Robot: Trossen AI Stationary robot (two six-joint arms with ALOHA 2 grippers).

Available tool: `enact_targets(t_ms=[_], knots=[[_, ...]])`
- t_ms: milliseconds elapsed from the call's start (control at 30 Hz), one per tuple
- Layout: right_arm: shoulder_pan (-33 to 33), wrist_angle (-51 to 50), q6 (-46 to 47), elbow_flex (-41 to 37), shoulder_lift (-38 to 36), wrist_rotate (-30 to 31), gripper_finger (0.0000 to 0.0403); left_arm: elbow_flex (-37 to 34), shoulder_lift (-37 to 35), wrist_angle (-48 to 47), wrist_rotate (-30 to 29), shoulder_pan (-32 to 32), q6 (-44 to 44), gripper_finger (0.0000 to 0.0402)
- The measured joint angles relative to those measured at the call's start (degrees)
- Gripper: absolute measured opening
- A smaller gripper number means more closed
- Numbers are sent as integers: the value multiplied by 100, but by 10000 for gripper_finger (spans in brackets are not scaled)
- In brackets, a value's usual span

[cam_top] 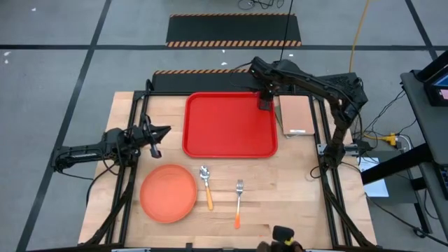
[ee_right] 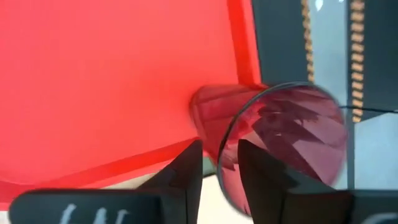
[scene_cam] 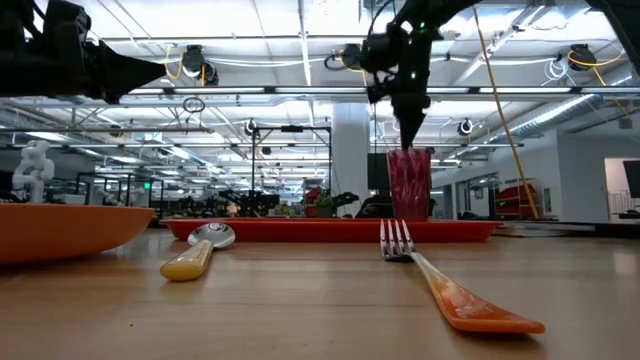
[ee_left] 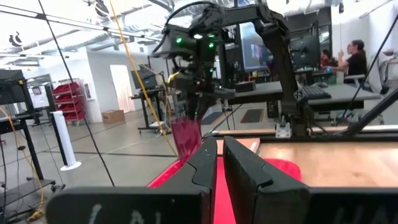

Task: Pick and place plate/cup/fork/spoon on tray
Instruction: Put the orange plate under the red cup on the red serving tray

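Note:
The dark red cup stands upright on its base in the far right corner of the red tray. My right gripper hangs just above it, pointing down and open. One finger is over the cup's mouth and the other outside the wall, with the rim between them. The orange plate, the spoon and the fork lie flat on the wooden table near its front edge. My left gripper waits at the table's left, level and shut, holding nothing.
A tan-pink pad lies to the right of the tray. Most of the tray's floor is bare. Bare wood shows between the tray and the cutlery. People sit at desks in the room beyond the table.

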Motion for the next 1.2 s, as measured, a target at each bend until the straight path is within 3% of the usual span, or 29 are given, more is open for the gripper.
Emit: enact_targets(t_ms=[133,233,333,533,733,1100,1200], knots=[[246,127,311,0,-552,57,112,220,0,75,108,-13,-371,33],[533,161,801,0,-1020,451,121,448,0,46,326,-13,-730,33],[940,110,1497,-1,-1439,790,126,673,62,41,554,-13,-959,33],[2156,523,2883,-636,-2267,769,128,1397,590,-47,1114,-240,-1566,33],[3625,1556,3783,-2119,-3036,1482,128,2243,1584,-772,1232,-830,-1773,33],[5648,3398,5029,-3912,-3303,1474,128,3474,3983,-918,798,-2447,-1887,33],[6117,3903,5227,-4220,-3299,1444,128,3854,4633,-1221,393,-2969,-1961,33]])
